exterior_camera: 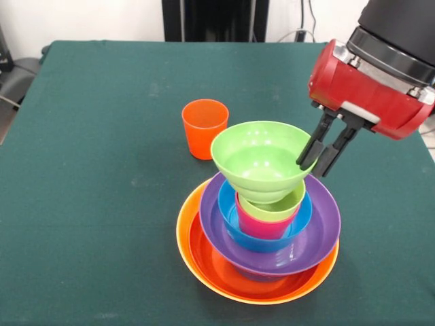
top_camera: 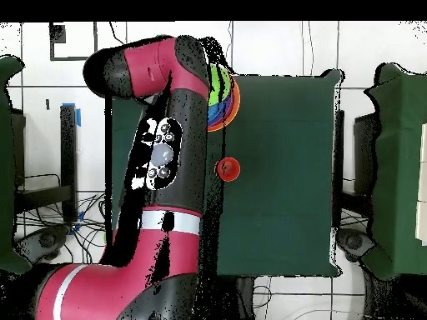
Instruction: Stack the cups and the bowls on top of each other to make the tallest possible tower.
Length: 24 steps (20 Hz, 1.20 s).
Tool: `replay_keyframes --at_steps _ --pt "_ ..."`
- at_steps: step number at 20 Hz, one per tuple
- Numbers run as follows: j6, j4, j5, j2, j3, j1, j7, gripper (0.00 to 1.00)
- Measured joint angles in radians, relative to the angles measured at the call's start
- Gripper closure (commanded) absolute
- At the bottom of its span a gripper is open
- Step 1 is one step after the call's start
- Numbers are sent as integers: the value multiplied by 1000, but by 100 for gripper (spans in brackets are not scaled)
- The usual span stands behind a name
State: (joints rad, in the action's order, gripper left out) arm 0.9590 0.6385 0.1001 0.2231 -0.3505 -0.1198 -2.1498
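Note:
The tower (exterior_camera: 262, 238) stands at the front middle of the table. Its base is a yellow-orange bowl (exterior_camera: 185, 234) with a red-orange bowl (exterior_camera: 211, 261) in it, then a purple bowl (exterior_camera: 319, 227), a blue bowl (exterior_camera: 228, 204), a pinkish red cup (exterior_camera: 255, 224) and a lime green cup (exterior_camera: 275, 207). A small green bowl (exterior_camera: 255, 159) sits slightly tilted on top. My gripper (exterior_camera: 311, 170) reaches in from the right, one finger inside the bowl's right rim and one outside, shut on it. An orange cup (exterior_camera: 204, 128) stands upright alone behind the tower. In the overhead view the arm hides most of the tower (top_camera: 227, 100) but not the orange cup (top_camera: 228, 169).
The green-clothed table (exterior_camera: 81, 204) spreads wide to the left of the tower. Only a narrow strip of cloth lies between the tower's base and the front edge.

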Motion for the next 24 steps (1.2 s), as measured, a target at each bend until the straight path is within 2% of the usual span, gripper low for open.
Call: replay_keyframes --at_steps 24 --pt "0 19 -35 0 -1 -3 0 100"
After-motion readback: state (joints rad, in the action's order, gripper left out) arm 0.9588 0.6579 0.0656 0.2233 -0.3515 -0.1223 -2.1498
